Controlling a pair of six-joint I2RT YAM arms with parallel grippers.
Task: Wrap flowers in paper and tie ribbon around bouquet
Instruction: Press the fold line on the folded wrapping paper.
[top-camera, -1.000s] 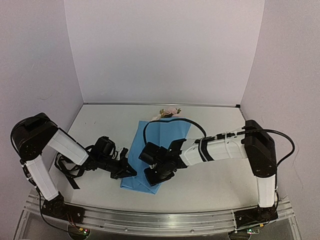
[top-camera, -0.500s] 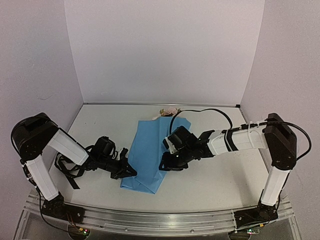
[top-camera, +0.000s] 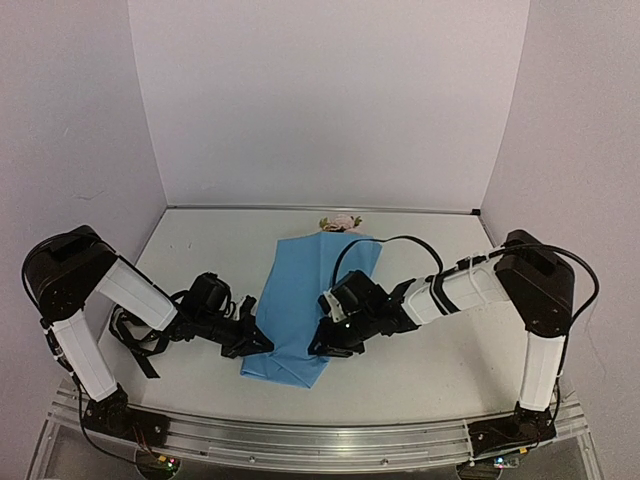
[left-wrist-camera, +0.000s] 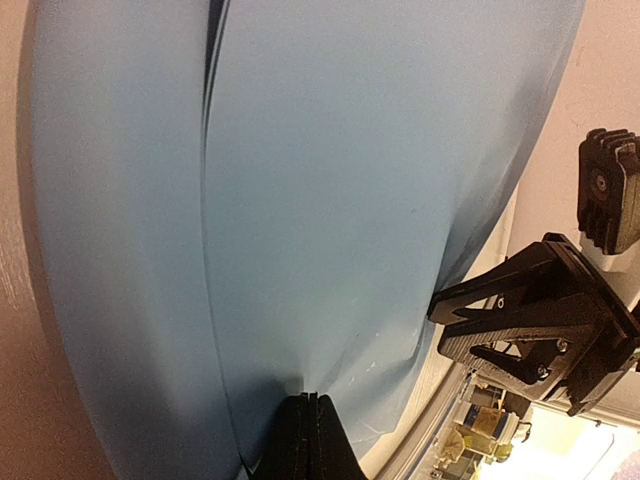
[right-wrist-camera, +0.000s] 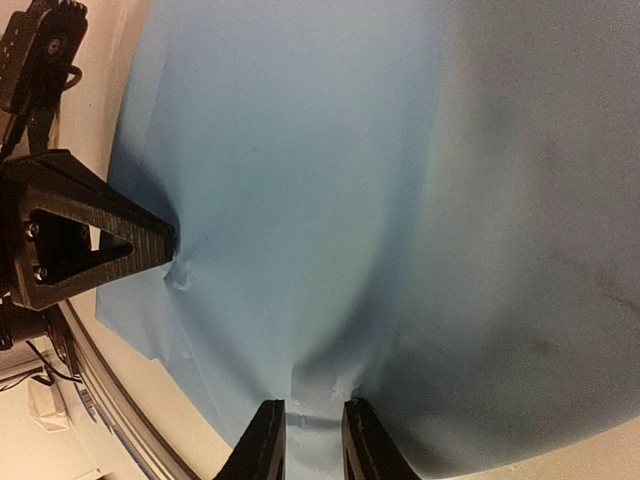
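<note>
One paper (top-camera: 298, 295) sheet, one small bunch of flowers (top-camera: 341, 222), its heads too small to count, one table (top-camera: 440, 375), two arms, a left arm (top-camera: 135, 290) and a right arm (top-camera: 470, 285), two tools, a left tool (top-camera: 264, 347) and a right tool (top-camera: 317, 348), one per arm

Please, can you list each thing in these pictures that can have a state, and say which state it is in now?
paper: folded over lengthwise, lying flat, puckered at its near edges.
flowers: heads show past the paper's far end; stems hidden.
left fingers: shut on the paper's edge.
right fingers: slightly apart, puckered paper between them; whether they grip it cannot be told.
</note>
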